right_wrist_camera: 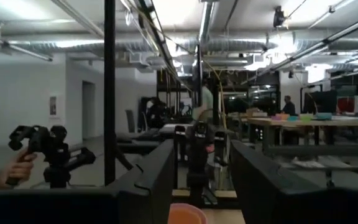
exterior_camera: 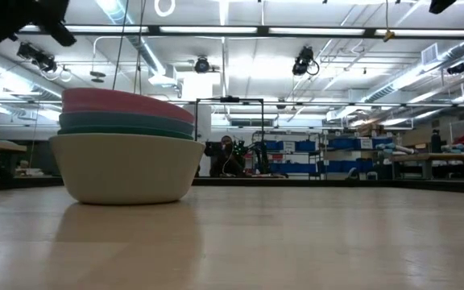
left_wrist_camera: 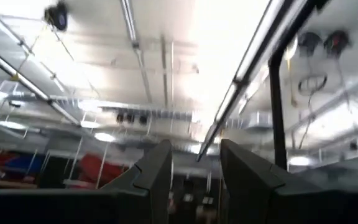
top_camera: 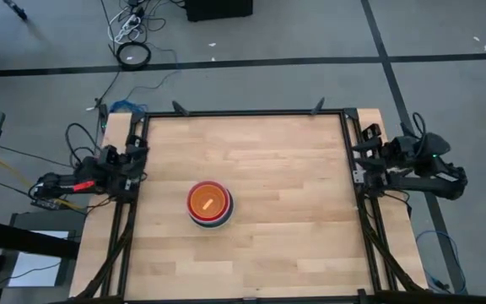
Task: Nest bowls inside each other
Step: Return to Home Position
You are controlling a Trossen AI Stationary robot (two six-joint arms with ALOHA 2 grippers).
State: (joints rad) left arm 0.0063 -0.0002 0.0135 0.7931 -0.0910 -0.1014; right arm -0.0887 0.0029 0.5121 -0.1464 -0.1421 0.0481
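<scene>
High above the left edge of the surface [top_camera: 294, 169], the left hand [left_wrist_camera: 196, 144] has its fingers spread and faces up toward the ceiling lights. Stack of bowls [top_camera: 209, 205] stands a little left of the surface's middle, well apart from both hands: pale grey-white bowl [exterior_camera: 127, 165] lowest, rims of teal bowl [exterior_camera: 127, 122] and pink bowl [exterior_camera: 119, 101] showing above it, and from overhead an orange-yellow centre inside red and blue rims. Right hand [right_wrist_camera: 202, 144] is high above the right edge, fingers likewise spread, facing level across the surface.
</scene>
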